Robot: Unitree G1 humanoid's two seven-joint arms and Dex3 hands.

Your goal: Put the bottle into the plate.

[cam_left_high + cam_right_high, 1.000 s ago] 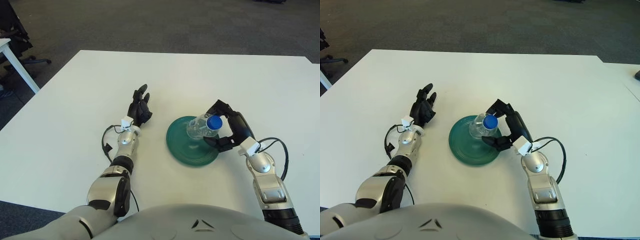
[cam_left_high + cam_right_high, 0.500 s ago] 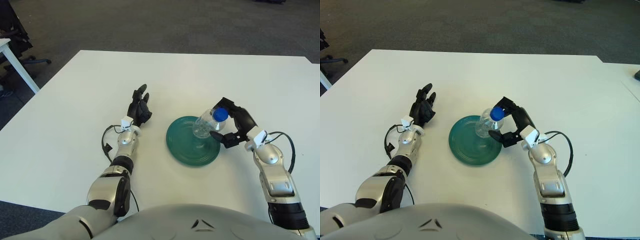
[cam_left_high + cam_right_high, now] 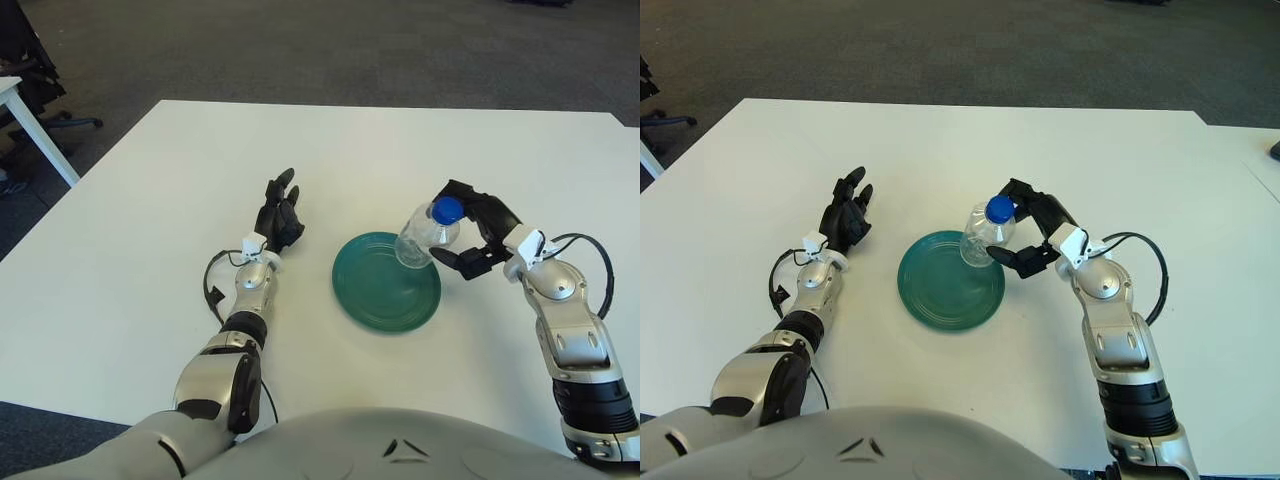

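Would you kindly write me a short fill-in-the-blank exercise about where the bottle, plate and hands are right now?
1. The bottle has a ____ cap.
2. The ____ hand grips the bottle.
3. The bottle is held tilted over the ____ edge of the green plate.
4. The left hand shows to the ____ of the plate, holding nothing.

Missing words: blue; right; right; left

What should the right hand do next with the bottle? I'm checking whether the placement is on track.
Probably carry the bottle back left and lower it onto the middle of the green plate. The right hand holds it tilted over the plate's right rim, not clearly resting on it. The left hand shows left of the plate.
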